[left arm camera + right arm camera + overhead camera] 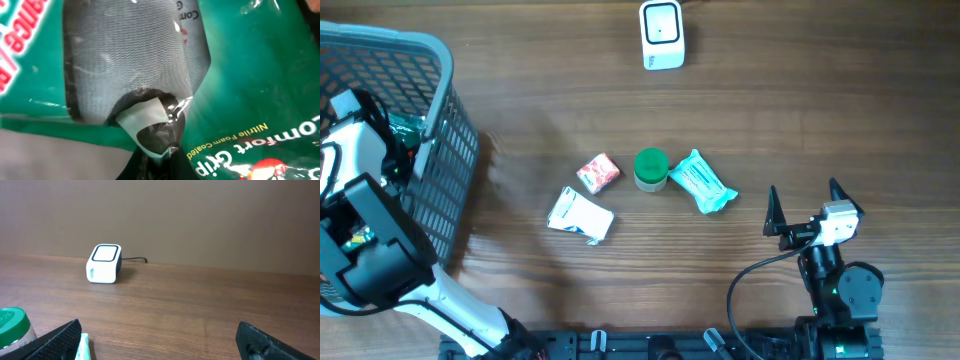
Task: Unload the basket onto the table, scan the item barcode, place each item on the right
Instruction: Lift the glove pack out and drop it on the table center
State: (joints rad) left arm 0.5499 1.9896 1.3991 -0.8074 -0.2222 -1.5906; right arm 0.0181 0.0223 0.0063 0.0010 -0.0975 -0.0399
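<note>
You are pinching a glove packet [250,75] in the basket [455,140], left gripper [157,150] shut, for scanning; right gripper [803,188] hanging open, empty.

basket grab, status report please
Left gripper shut on green glove pack inside basket. Right gripper open, empty. Basket wall stands between pack and scanner.

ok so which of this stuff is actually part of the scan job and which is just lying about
job: left gripper, shut on glove pack in basket; scanner
lying about: pink packet, green-lidded jar, teal packet, white packet, open right gripper
</note>
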